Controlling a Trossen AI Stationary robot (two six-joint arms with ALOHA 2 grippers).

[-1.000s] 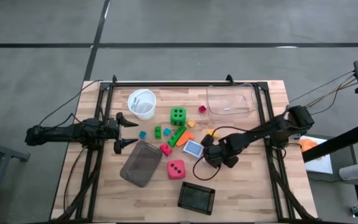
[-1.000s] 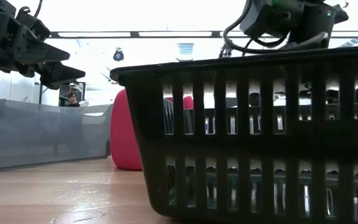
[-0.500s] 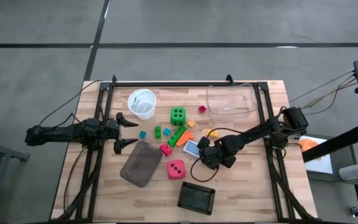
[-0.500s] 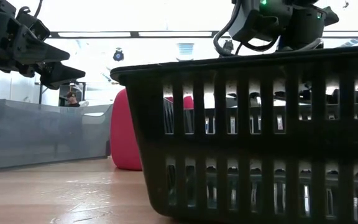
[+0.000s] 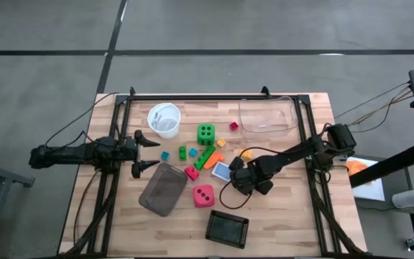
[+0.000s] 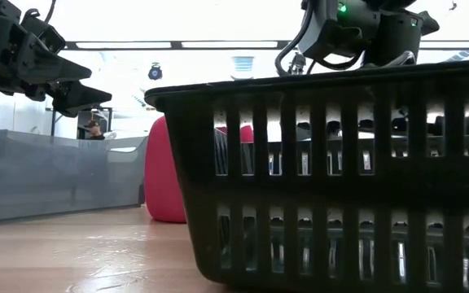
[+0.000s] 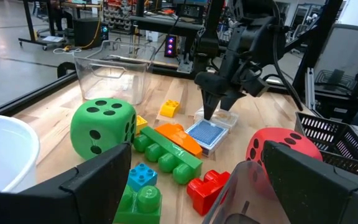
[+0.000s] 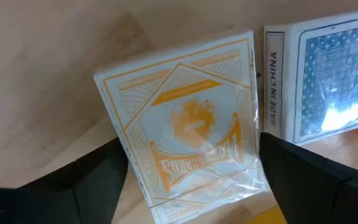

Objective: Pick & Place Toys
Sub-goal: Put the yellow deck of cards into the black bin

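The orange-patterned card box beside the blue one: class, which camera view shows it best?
The right wrist view: the orange-patterned card box fills the picture between the right gripper's open fingers, its print plain. The left wrist view shows only its edge behind the blue card box. The high view hides it under the gripper; the low view's black basket blocks it.

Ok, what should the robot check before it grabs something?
1. Right gripper fingers apart: ok.
2. Right gripper over a toy: ok. It is over the orange-printed card pack, beside the blue card pack.
3. Card pack lies flat between the fingers: ok.
4. Left gripper out of the way at the table's left: ok.
5. Toys free to pick, like the green die and pink die: ok.
6. Where the toys should go: cannot tell.
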